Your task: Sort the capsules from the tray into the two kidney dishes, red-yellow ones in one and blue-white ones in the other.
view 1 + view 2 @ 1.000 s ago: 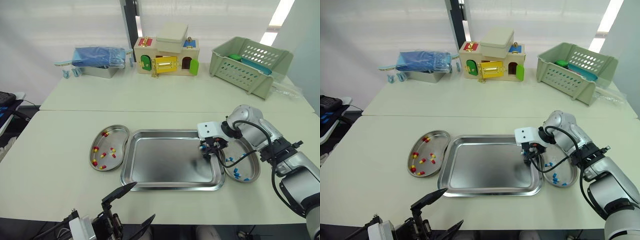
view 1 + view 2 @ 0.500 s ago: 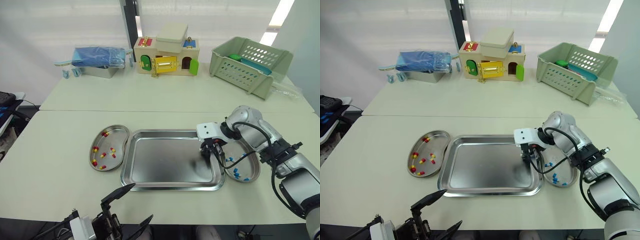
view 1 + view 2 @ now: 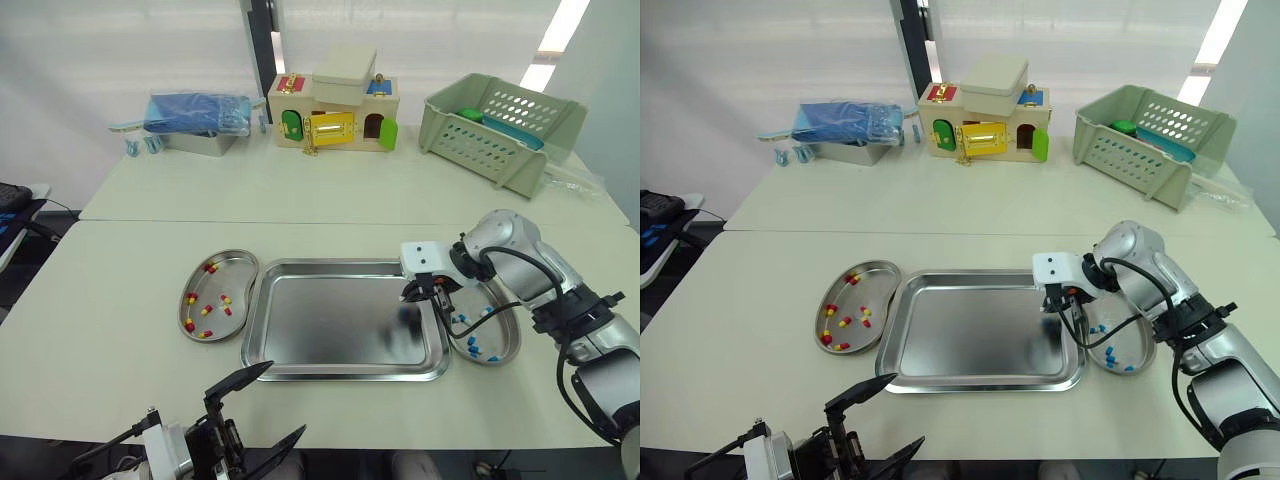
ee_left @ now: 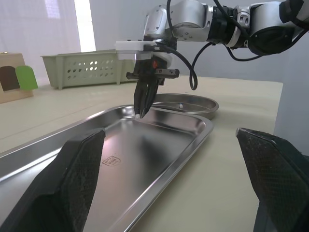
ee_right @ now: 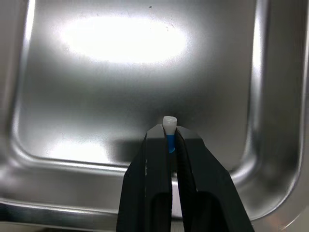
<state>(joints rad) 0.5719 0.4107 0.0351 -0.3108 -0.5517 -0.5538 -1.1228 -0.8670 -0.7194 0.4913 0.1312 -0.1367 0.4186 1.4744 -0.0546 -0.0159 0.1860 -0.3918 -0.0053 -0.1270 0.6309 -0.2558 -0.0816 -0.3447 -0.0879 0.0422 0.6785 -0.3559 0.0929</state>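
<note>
1. The blue-white capsule (image 5: 168, 123) is held clamped in the tips of the right gripper (image 5: 169, 131), above the tray's (image 3: 300, 366) right end.
2. It is best carried level over the tray's rim and released low into the blue-white dish (image 3: 508, 340) beside the tray.
3. The left gripper (image 3: 287, 400), before the tray's near edge, is spread wide and empty.
4. The capsule's lower half is hidden by the fingers, so grip depth cannot be judged.

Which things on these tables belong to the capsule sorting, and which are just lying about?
Job: tray, left kidney dish with red-yellow capsules, right kidney dish with blue-white capsules, the blue-white capsule pinched in the right claw.
Lying about: wooden toy house, green basket, blue bundle on a metal box.
</note>
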